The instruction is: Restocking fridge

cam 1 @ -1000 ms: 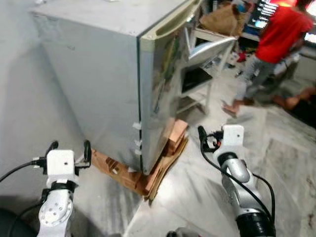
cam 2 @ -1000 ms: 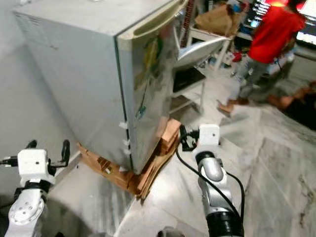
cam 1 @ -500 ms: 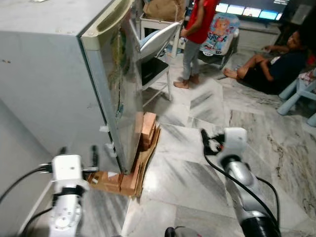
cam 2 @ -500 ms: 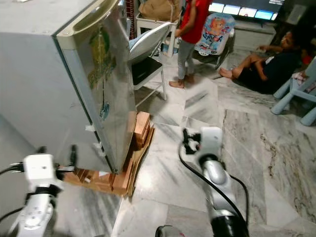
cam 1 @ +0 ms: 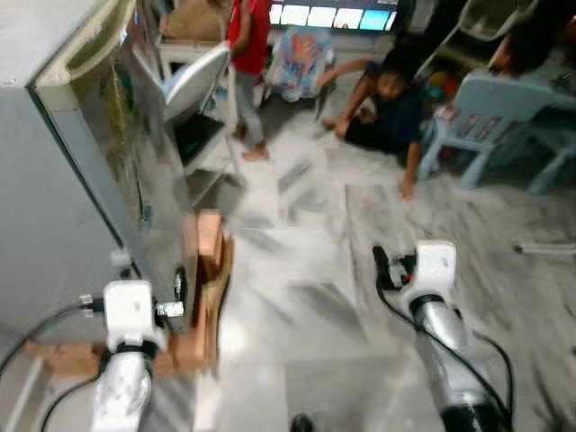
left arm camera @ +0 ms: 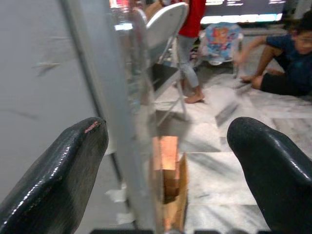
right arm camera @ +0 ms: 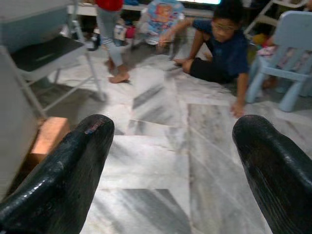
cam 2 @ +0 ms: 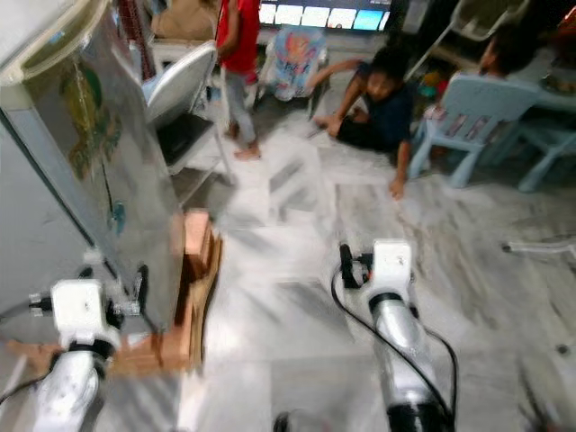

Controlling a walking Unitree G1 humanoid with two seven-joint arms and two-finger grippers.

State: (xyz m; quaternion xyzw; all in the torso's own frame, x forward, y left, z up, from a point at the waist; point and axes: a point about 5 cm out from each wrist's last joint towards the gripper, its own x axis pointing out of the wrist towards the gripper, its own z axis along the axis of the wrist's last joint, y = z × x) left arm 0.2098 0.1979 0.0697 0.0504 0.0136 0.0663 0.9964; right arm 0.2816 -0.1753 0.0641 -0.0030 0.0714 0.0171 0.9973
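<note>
- Fridge [cam 1: 72, 180] stands at the robot's left, door shut, silver front reflective, its base propped on brown cardboard and blocks [cam 1: 209, 261] on the marble floor [cam 1: 306, 270].
- Left gripper [left arm camera: 170, 170] held low and forward, level with the fridge's front corner; jaws apart, empty, the fridge edge between them in the left wrist view.
- Left arm bent up from below, white wrist block [cam 1: 128, 310] just beside the fridge's lower corner.
- Right gripper [right arm camera: 175, 161] raised over open floor, well apart from the fridge; jaws wide apart, holding nothing.
- Right arm [cam 1: 441, 333] reaches up and forward, cable looped along it.
- White folding chair [cam 1: 193, 85] beside the fridge front.
- Person in red top [cam 1: 247, 36] standing beyond the chair.
- Person in dark blue [cam 1: 387, 99] sitting on the floor, near a pale blue plastic chair [cam 1: 486, 117].
- Head views blurred.
</note>
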